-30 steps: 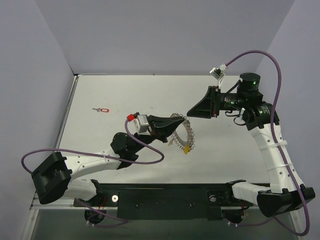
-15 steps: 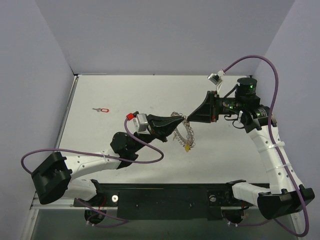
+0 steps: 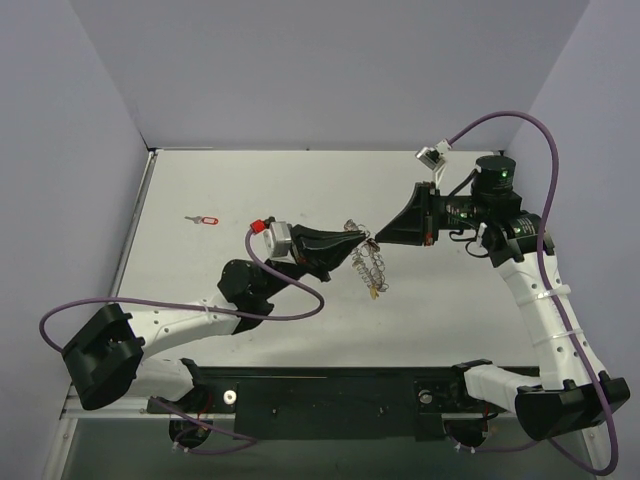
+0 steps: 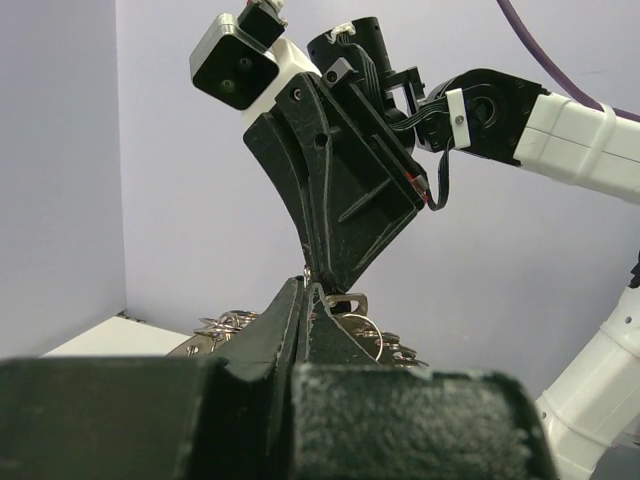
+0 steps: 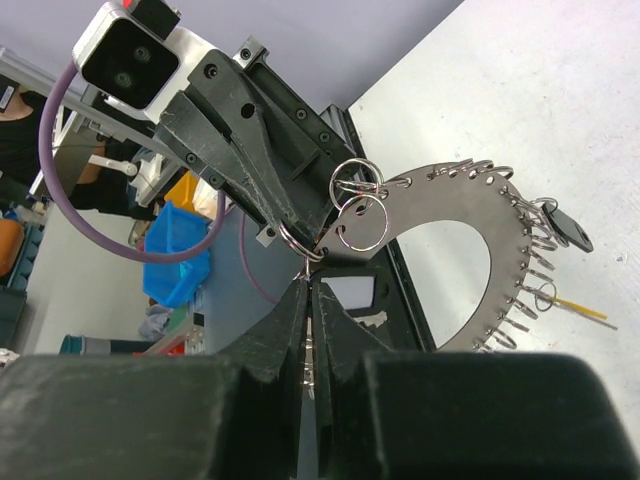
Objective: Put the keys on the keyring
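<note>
Left gripper (image 3: 350,240) is clamped fully closed on the keyring (image 3: 370,265), held over mid-table. Right gripper (image 3: 379,236) is pinched closed at the ring's end, with grip unconfirmed. Red-headed key (image 3: 207,219) is left lying far left, well apart.

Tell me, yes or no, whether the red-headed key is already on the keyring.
No, the red-headed key lies alone on the table, far left of the keyring.

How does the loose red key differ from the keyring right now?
The red key lies flat on the table, untouched; the keyring hangs pinched between the left gripper and right gripper. The red key is one small piece; the keyring carries many. Both are silvery metal.
</note>
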Robot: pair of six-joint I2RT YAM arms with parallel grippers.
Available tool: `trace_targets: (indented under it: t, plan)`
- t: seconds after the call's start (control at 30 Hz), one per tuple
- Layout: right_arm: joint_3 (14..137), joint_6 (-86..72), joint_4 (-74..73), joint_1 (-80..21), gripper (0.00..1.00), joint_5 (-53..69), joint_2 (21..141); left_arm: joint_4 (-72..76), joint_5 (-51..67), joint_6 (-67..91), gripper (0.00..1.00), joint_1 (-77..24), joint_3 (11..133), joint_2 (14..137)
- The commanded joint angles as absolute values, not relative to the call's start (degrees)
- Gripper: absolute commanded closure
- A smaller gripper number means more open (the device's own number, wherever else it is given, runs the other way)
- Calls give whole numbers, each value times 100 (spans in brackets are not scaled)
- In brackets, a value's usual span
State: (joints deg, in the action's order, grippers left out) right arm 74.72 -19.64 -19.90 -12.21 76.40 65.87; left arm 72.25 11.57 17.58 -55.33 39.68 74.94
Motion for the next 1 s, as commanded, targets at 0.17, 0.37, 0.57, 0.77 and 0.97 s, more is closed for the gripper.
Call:
trace_targets:
  t: [0.17,0.37,0.57,0.77,0.97]
  plan:
    - [7128,-3181,-748,-1178,100,7822,6451,9404,1889,2285,100,-5177,4043,7277]
    - [6830,-3962,-72,-1292,100,7770,6565,9396,2171,2390,100,-5063,4131,7313]
    - [6619,-4481,403,-1415,100,7691,6741,9396,2347,2452,100,-4992,4201,7348]
    - [6434,-4570,501,-1547,100,7664,6812,9396,2373,2470,100,-4940,4201,7348]
    - [6276,-4562,510,-1582,100,7620,6803,9396,2373,2496,100,-4869,4192,7356]
